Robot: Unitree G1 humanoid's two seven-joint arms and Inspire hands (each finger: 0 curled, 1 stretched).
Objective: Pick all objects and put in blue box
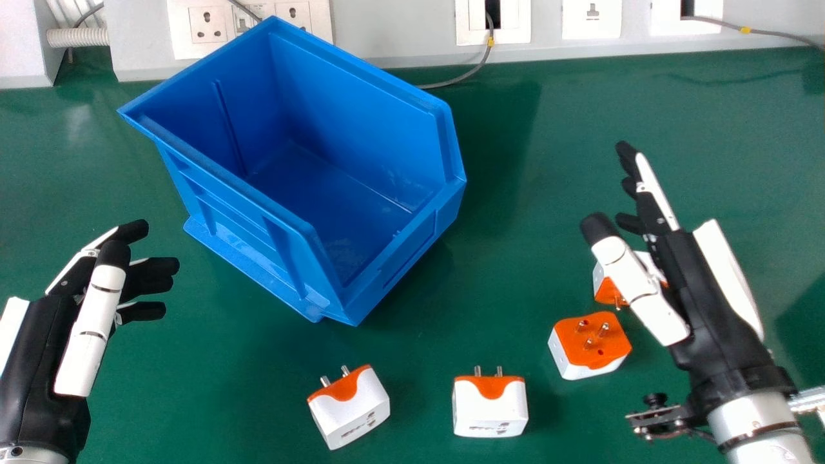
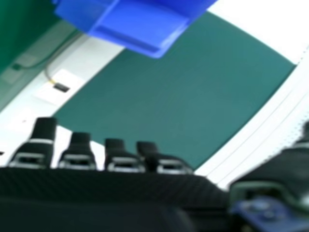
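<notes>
In the head view the blue box (image 1: pixel 335 193) stands at the back, left of centre, with its inside bare. My right hand (image 1: pixel 696 283) is open above the table on the right, partly covering one orange-and-white adapter (image 1: pixel 606 287). Just in front of that, another adapter (image 1: pixel 590 345) lies with its pins up. Two more, a tilted one (image 1: pixel 351 409) and a straight one (image 1: pixel 490 409), lie near the front edge. My left hand (image 1: pixel 45 348) is nearly closed at the far left, holding nothing. In the right hand view are the right hand (image 2: pixel 106 193) and the blue box (image 2: pixel 140 29).
Behind the green table (image 1: pixel 225 374) runs a pale wall panel (image 1: pixel 393 32) with sockets. A grey cable (image 1: pixel 474 71) hangs down onto the tabletop behind the box, and another cable (image 1: pixel 760 31) runs along the panel at the right.
</notes>
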